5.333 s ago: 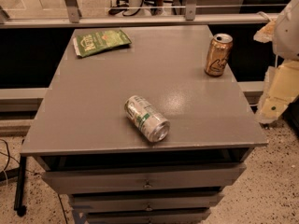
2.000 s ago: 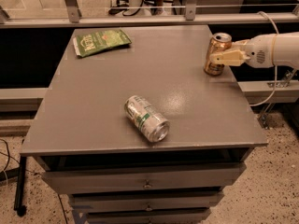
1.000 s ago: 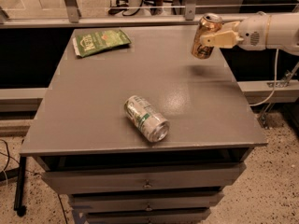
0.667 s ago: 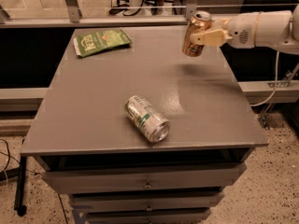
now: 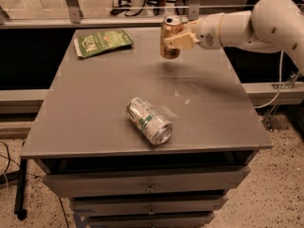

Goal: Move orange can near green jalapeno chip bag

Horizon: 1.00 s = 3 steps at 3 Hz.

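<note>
While the flat green jalapeno chip bag with white lettering sits put at the far-left corner of the grey table, all the action is off to its right; the silver and green metal can lies on its side near the front middle, untouched and well apart from the bag; further right, the small golden-orange metal drink can has left the right edge where it stood a couple of seconds ago and drifted left, so it's now in the air over the far middle; closer to the bag but not near it yet, so I'd call it roughly halfway, set-down still to come; the can is about upright, long axis vertical, silver top up; the white gripper reaches in from the right, clamped on the can's side.
</note>
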### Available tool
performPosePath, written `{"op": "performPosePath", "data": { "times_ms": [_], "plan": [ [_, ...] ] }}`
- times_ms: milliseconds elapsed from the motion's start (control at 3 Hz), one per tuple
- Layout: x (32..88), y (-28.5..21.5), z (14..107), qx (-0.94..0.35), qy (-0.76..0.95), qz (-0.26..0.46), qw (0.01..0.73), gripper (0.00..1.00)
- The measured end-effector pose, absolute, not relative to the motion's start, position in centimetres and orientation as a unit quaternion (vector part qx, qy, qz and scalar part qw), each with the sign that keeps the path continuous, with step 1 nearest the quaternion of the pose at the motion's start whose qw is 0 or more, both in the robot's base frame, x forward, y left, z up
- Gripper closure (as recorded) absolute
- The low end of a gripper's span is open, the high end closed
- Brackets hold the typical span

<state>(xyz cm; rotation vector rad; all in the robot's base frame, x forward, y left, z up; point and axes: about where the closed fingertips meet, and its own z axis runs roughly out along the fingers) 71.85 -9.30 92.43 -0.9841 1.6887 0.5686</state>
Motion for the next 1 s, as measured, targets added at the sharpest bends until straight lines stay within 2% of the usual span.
{"op": "performPosePath", "data": {
  "times_ms": [333, 1000],
  "plan": [
    [73.3, -6.4, 91.5, -0.427, 0.708, 0.216, 0.520, 1.00],
    [77.9, -3.2, 92.1, -0.438, 0.691, 0.222, 0.530, 1.00]
  ]
}}
